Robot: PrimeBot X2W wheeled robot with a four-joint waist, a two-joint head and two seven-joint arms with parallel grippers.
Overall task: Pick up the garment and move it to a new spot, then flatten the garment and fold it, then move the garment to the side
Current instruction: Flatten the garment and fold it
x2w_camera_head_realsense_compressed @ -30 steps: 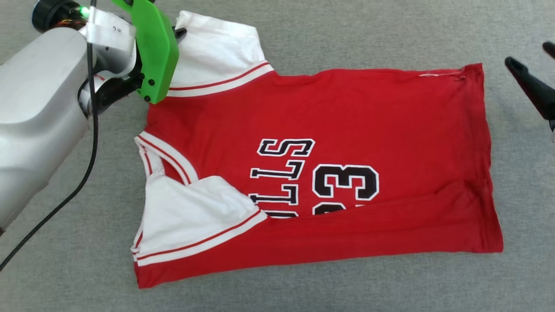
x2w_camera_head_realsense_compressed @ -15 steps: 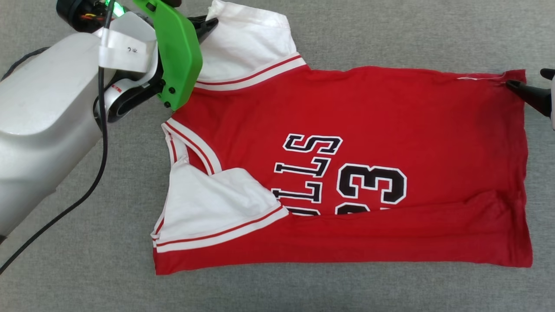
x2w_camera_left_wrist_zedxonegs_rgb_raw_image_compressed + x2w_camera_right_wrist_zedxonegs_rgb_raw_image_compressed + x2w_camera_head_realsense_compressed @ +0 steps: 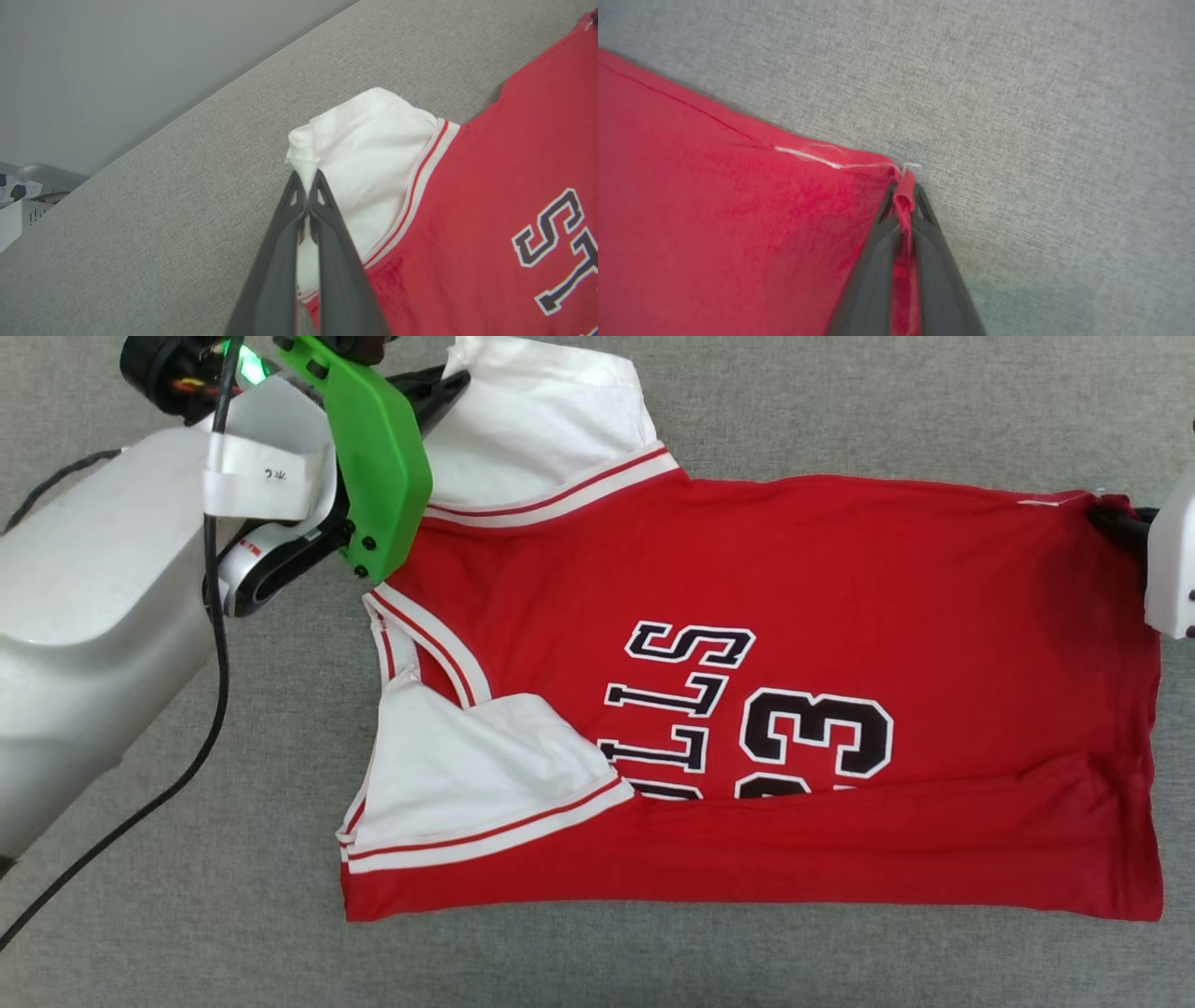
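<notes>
The garment (image 3: pixel 794 616) is shown spread on the grey desk (image 3: pixel 840 411), its lower edge already folded over along the bottom of the frame; further folding and the move aside are judged outstanding. The white sleeve (image 3: pixel 541 420), upper left, is pinched in the left fingers (image 3: pixel 301 196); the red hem corner (image 3: pixel 878 172), upper right, is clamped by the right fingers (image 3: pixel 917 205).
</notes>
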